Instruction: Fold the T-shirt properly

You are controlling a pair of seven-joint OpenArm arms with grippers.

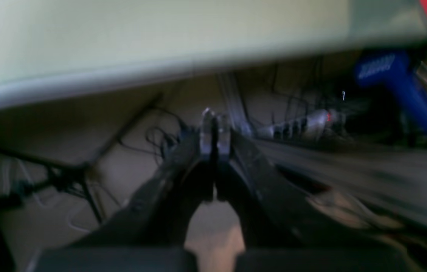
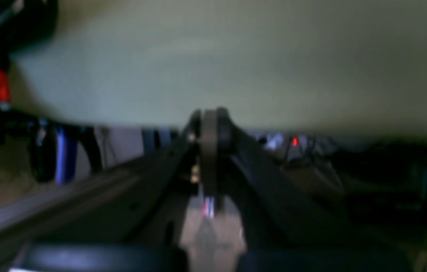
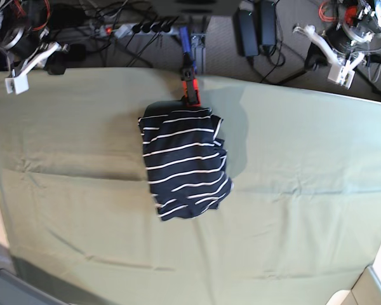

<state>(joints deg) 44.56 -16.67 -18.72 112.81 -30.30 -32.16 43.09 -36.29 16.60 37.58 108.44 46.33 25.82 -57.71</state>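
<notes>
T-shirt (image 3: 185, 163) folded into a compact upright rectangle, lying near the middle of the table cloth (image 3: 305, 190), slightly toward the far edge. Dark navy with thin white stripes running across. Lower end a little rounded and uneven, right side edge slightly ragged (layers not perfectly flush). Faint shadow on the cloth just to its right.

Olive-green cloth mostly flat, with a few low creases running across it in front of and beside the shirt. Red-and-black clamp (image 3: 190, 89) at the far edge just above the shirt's top, apart from the fabric as far as can be told. Blue-handled piece (image 3: 185, 39) behind the clamp, beyond the table edge.

Neither arm near the shirt. Left gripper (image 1: 215, 130) pinched together, fingertips meeting with nothing between them, pointed past the table edge at the floor; cables and a power strip (image 1: 296, 126) beyond it (view blurred). In the base view, white arm end (image 3: 338, 67) off the far right corner.

Right gripper (image 2: 210, 130) likewise closed tight, empty, aimed along the cloth's edge; wrist view too soft for more detail. In the base view, white arm end (image 3: 25, 67) off the far left corner, well apart from the shirt.

Power bricks (image 3: 257, 25) and tangled cables on the floor behind the table.
</notes>
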